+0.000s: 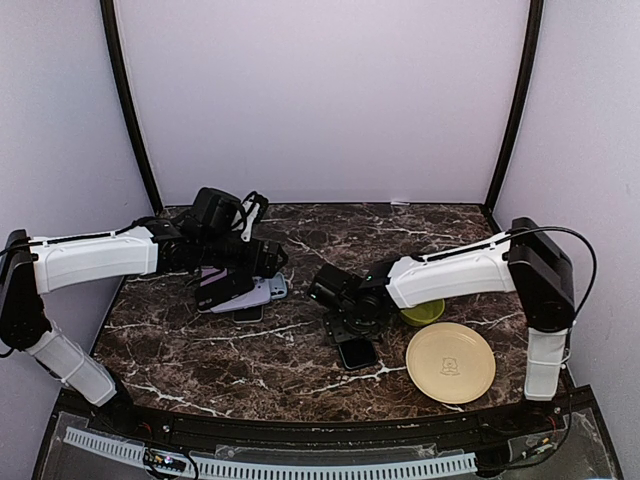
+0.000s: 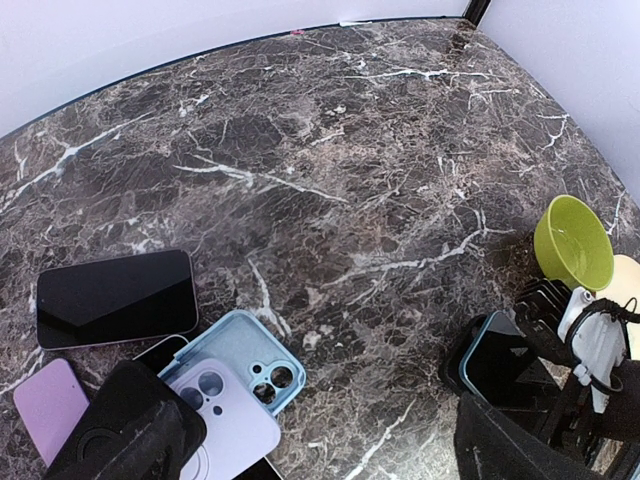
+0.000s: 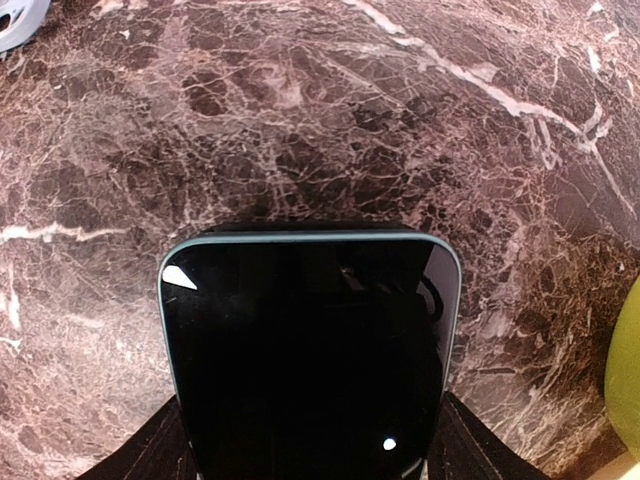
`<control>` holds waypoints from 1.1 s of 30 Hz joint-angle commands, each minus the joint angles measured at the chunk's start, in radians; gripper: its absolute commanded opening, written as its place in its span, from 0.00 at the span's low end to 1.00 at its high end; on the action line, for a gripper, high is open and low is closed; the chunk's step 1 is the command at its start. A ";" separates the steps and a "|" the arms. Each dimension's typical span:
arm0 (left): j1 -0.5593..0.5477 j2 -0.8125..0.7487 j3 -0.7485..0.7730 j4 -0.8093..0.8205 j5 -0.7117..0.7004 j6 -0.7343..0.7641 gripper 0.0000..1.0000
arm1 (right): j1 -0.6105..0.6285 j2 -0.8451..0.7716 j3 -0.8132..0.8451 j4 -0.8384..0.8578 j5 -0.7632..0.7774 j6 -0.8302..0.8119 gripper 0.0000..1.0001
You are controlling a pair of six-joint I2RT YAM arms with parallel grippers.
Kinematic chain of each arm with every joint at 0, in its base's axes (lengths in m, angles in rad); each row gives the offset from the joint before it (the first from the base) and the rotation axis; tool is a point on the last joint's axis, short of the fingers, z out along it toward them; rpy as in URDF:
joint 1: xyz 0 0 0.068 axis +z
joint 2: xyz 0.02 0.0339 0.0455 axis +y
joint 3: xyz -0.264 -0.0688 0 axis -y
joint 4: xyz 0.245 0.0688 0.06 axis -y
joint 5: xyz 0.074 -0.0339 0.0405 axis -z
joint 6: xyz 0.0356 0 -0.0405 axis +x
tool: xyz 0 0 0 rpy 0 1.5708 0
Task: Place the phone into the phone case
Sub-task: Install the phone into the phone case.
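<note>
No legible txt, brand or nr anywhere. Lower right of top view, round cream plate [image 1: 475, 350]: faint emblem at centre, too small to read. Lower centre of right wrist view, teal-rimmed black-screened phone [image 3: 305, 360]: screen dark, glare only.

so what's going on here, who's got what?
The right gripper grips a teal-edged phone by its sides, screen up, near the middle of the marble table, next to the green bowl and beige plate. The left gripper is open above a pile on the left: a light blue case with a lilac case overlapping it, and a second phone beside them. The held phone is well apart from those cases, so nothing is fitted yet.
</note>
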 commanded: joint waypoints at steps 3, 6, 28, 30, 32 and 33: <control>-0.001 -0.017 0.019 -0.006 -0.011 0.005 0.96 | -0.003 0.035 -0.020 -0.077 0.059 0.007 0.79; -0.001 -0.018 0.019 -0.005 -0.011 0.006 0.96 | -0.004 0.038 -0.004 -0.090 0.066 0.004 0.80; 0.000 -0.022 0.009 0.012 0.023 0.031 0.96 | 0.008 -0.016 0.110 -0.186 0.022 -0.113 0.99; -0.001 -0.023 0.010 0.012 0.021 0.032 0.96 | 0.019 -0.033 0.108 -0.201 0.009 -0.125 0.99; -0.001 -0.024 0.010 0.014 0.019 0.033 0.96 | 0.035 -0.052 0.105 -0.207 -0.001 -0.144 0.99; -0.001 -0.029 0.007 0.017 0.019 0.034 0.96 | 0.046 -0.065 0.099 -0.198 -0.015 -0.154 0.96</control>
